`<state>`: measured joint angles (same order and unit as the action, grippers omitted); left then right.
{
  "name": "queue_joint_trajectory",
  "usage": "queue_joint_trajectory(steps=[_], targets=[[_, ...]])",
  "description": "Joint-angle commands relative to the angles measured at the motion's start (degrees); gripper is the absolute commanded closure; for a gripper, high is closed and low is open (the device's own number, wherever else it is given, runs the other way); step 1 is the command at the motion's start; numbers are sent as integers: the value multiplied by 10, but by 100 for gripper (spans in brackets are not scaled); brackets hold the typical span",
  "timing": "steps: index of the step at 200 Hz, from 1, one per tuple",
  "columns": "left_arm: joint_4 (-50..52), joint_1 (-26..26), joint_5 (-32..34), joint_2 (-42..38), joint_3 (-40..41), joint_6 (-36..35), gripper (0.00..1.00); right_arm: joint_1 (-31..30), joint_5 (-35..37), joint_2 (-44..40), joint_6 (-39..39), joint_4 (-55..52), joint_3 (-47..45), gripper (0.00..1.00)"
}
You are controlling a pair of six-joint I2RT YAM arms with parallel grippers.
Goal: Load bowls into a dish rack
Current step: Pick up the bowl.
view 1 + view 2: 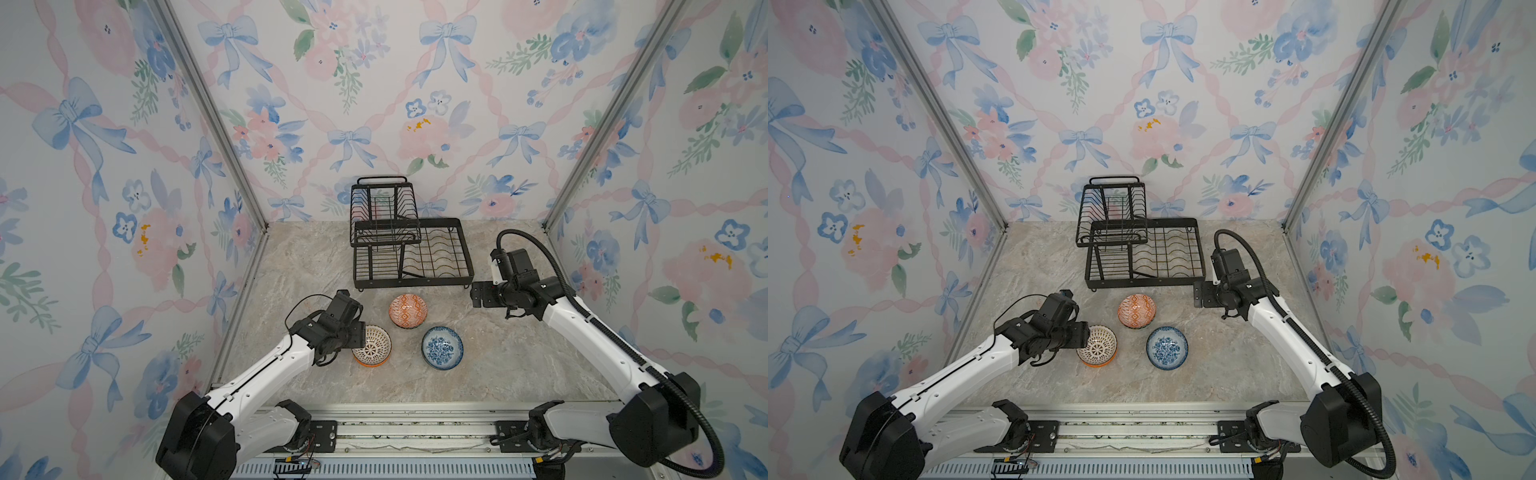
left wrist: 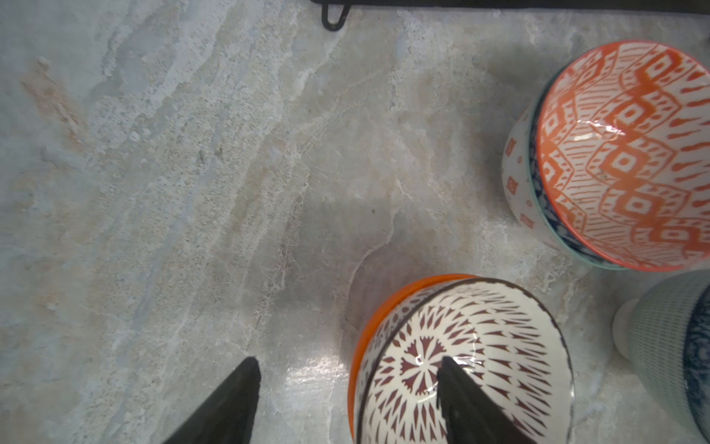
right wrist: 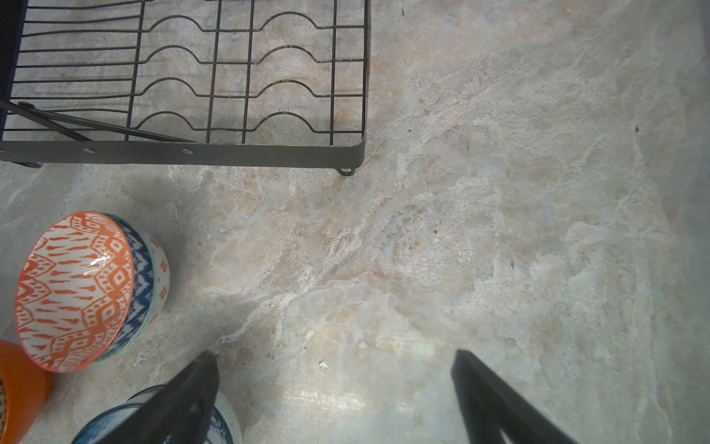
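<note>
**Left jaws straddle lattice bowl (image 1: 372, 345) rim**

Bare table (image 1: 519, 353) under right jaws; those gape wide, idle. Empty dish rack (image 1: 415, 286) sits well ahead of left jaws. The lattice bowl rim is between left jaws: one finger inside, one outside, gap showing, nothing gripped. I'd close slowly, pinch low on the wall, and lift straight so it doesn't tip.

Marbled stone surface (image 1: 519, 365). A wire dish rack (image 1: 415, 266) stands just beyond the right gripper (image 3: 335, 353); lattice bowl (image 1: 372, 345) beneath the left gripper (image 2: 347, 361), orange bowl (image 1: 408, 310) and blue bowl (image 1: 442, 347) between the two.
</note>
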<state>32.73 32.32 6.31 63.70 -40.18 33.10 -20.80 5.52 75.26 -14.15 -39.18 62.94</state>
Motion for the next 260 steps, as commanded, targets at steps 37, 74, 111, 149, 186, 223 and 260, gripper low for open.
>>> queue_joint_trajectory(steps=[37,74,111,149,186,223,260], targets=[[29,16,-15,7,6,27,63,-1,-17,15,-1,3,-9,3],[40,18,-8,20,-2,20,73,2,-17,9,0,3,-13,3],[44,18,-4,25,-4,18,82,5,-17,3,-1,3,-16,3],[51,19,-2,22,-13,15,94,7,-18,-2,-2,7,-22,3],[73,19,9,16,-34,6,98,9,-17,-5,-3,8,-29,3],[76,19,10,12,-51,7,100,9,-19,-8,-4,11,-34,3],[79,19,12,7,-74,1,100,9,-22,-13,2,9,-35,3]])
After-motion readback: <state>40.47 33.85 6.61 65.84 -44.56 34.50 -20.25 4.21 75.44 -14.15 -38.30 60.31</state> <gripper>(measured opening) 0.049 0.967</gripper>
